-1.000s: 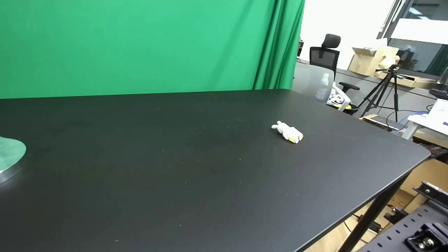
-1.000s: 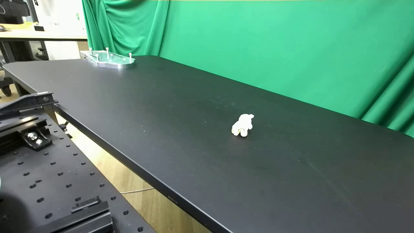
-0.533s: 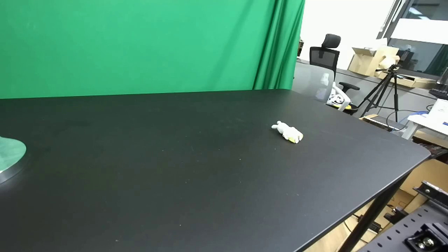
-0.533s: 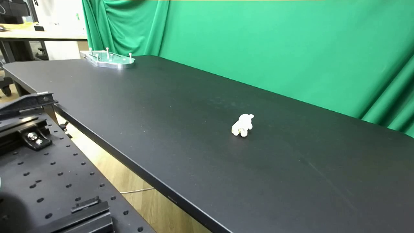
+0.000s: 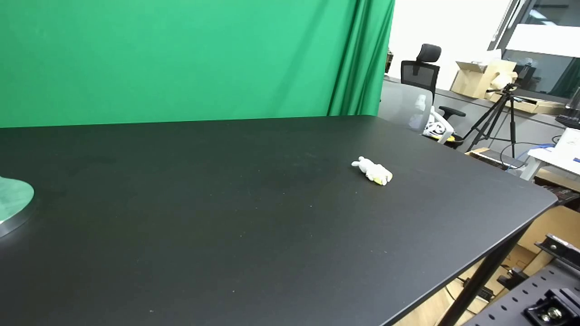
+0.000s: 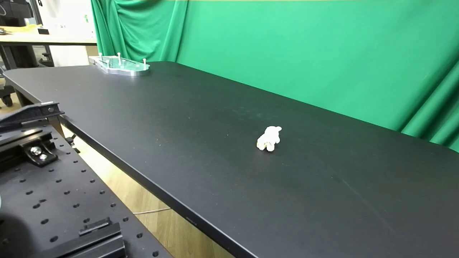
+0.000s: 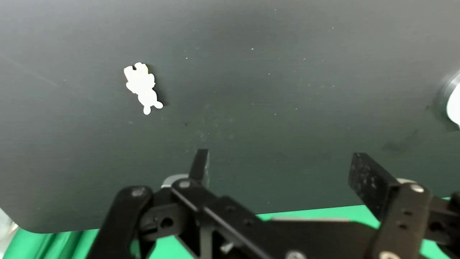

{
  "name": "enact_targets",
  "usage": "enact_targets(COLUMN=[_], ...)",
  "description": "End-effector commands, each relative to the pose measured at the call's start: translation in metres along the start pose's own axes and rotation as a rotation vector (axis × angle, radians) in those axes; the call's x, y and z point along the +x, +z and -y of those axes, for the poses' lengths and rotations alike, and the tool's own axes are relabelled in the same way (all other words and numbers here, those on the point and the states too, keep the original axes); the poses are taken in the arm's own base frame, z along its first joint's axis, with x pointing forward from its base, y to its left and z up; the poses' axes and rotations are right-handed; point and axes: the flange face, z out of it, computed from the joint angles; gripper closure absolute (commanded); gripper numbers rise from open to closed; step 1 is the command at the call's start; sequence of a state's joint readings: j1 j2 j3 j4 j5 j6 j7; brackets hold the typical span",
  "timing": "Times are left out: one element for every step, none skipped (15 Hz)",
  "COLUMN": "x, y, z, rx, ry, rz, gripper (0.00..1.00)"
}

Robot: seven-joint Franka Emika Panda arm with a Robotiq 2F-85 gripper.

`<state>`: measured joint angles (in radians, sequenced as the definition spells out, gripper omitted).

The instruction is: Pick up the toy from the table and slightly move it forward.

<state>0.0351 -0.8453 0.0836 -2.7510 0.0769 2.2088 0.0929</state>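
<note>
The toy point(image 5: 373, 171) is small, white and lumpy, with a little yellow at one end. It lies on the black table point(image 5: 204, 253) towards the right in an exterior view. It also lies near the middle of the table point(image 6: 200, 107) in an exterior view point(image 6: 269, 138). In the wrist view the toy point(image 7: 141, 86) is at the upper left. My gripper point(image 7: 280, 158) shows only in the wrist view, at the bottom. Its black fingers are wide apart with nothing between them. It is above the table, apart from the toy.
A pale green plate-like object with metal posts point(image 6: 122, 66) stands at the table's far end. It is partly cut off in an exterior view point(image 5: 13, 199). A green curtain point(image 6: 304, 46) hangs behind the table. A perforated black platform point(image 6: 71, 193) stands along the front edge.
</note>
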Motion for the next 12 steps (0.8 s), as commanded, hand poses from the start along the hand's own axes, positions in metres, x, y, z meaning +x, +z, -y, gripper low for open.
enact_targets(x=[0.010,0.013,0.017,0.019,0.022,0.024,0.026,0.027,0.029,0.018,0.019,0.019], y=[0.027,0.037,0.044,0.053,0.061,0.071,0.079,0.089,0.096,0.086,0.093,0.098], z=[-0.037,-0.050,-0.060,-0.070,-0.079,-0.089,-0.097,-0.105,-0.114,-0.101,-0.109,-0.114], rx=[-0.074,-0.091,-0.112,-0.123,-0.130,-0.122,-0.107,-0.072,-0.052,-0.080,-0.069,-0.063], ry=[-0.006,-0.021,-0.038,-0.062,-0.094,-0.132,-0.164,-0.196,-0.186,-0.166,-0.174,-0.178], rz=[-0.007,-0.002,0.002,0.008,0.021,0.042,0.067,0.100,0.110,0.088,0.105,0.113], gripper=[0.00,0.00,0.00,0.00,0.00,0.00,0.00,0.00,0.00,0.00,0.00,0.00])
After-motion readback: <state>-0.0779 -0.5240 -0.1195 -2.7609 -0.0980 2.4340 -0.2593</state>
